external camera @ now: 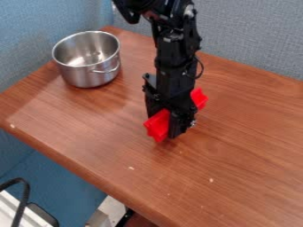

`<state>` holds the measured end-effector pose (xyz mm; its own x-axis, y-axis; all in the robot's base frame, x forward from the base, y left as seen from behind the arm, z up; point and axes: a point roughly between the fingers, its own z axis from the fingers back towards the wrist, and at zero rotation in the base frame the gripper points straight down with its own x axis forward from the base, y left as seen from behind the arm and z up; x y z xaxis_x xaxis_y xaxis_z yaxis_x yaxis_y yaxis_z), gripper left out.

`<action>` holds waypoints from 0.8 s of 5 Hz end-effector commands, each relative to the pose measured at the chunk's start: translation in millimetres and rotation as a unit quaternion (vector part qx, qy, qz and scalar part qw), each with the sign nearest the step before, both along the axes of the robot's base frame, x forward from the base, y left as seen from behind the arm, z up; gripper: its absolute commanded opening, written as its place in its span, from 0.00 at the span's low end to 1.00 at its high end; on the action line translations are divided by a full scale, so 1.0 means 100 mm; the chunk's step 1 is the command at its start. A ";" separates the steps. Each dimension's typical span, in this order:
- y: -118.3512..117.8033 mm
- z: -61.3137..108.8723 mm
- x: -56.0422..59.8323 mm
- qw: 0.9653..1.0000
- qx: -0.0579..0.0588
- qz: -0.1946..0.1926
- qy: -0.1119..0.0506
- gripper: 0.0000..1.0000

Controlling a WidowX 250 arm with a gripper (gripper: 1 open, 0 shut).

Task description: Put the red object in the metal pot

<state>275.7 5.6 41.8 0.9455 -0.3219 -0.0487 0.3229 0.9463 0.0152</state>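
Red object [166,117], a bar-shaped block, is seen against the wooden desk [71,120] near its middle, one end toward the camera, the other partly hidden behind the arm. Black tool [173,124] points straight down over the block, jaws straddling its middle section and down at its sides. Whether they press on it or only stand beside it, cannot tell. Whether block touches the desk surface or is slightly off it, cannot tell either. Metal pot [88,58], shiny steel, stands upright at the back-left corner, well apart from the block.
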 end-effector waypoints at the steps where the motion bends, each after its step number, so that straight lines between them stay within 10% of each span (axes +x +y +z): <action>1: -0.05 0.25 0.12 0.999 0.005 0.007 -0.044 0.00; 4: -0.07 0.27 0.11 0.999 0.016 0.021 -0.043 0.00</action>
<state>279.6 -0.1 46.8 0.9614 -0.2695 -0.0556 0.2720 0.9613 0.0443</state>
